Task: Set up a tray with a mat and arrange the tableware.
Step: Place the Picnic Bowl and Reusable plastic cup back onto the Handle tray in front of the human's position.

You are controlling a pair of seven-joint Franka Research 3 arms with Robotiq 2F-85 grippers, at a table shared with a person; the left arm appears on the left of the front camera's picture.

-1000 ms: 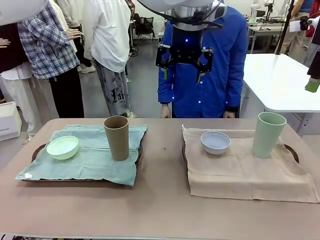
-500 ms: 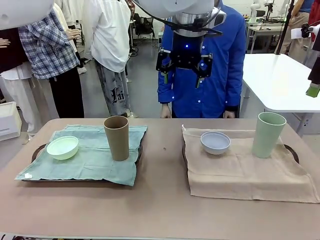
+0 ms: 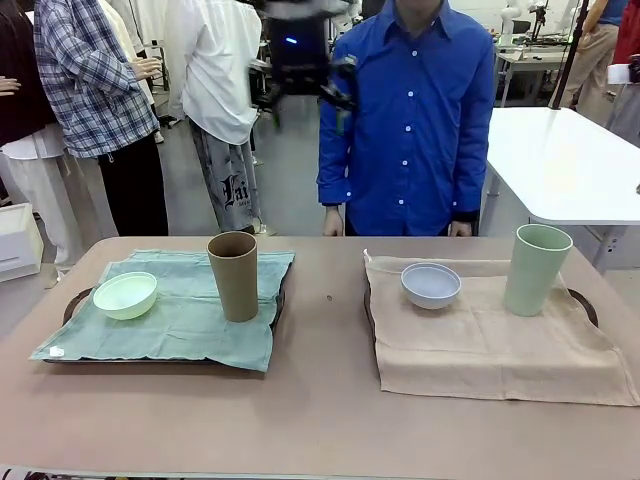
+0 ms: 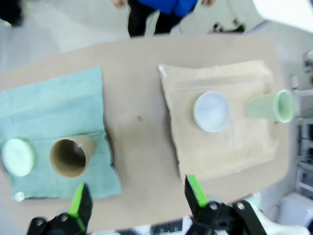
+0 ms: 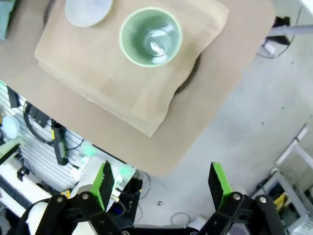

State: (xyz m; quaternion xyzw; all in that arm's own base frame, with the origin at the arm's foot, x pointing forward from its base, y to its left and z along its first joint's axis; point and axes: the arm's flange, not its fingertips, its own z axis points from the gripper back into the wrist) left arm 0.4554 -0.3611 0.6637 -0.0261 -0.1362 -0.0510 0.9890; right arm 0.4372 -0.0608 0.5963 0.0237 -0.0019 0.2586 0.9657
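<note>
Below, you see the cylindrical tall brown cup [image 3: 233, 275] on crumpled green cloth [image 3: 180, 315], round pale green bowl [image 3: 125, 295] beside it; left gripper [image 4: 137, 198] and right gripper [image 5: 161, 183] spread, empty.

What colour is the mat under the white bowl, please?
Beige; the mat under the white bowl shows best in the front view.

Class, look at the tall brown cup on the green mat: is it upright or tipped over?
Upright. The tall brown cup stands on its base on the green mat, open mouth facing up.
</note>
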